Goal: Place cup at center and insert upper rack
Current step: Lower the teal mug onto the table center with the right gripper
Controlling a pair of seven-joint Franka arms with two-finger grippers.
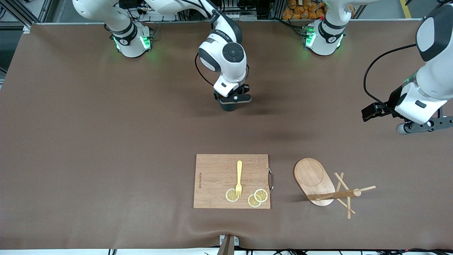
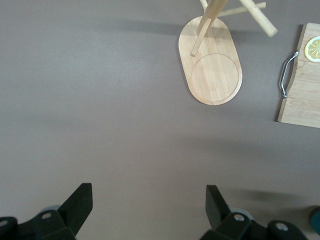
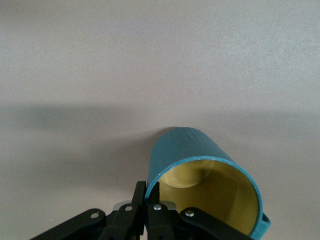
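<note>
Cup (image 3: 200, 175) mostly hidden under right hand (image 3: 146, 202).

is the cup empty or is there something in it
Empty. The right wrist view looks straight into the cup, pinched at its rim by the right gripper, and only its bare yellow inside shows.

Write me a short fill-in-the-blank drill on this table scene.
1. The right gripper has its jaws shut on the rim of the ____.
2. The fork lies on the ____ board.
3. The left gripper has its jaws ____.
4. The mug tree stands beside the cutting board, toward the ____ arm's end.

Answers: cup; cutting; open; left
</note>
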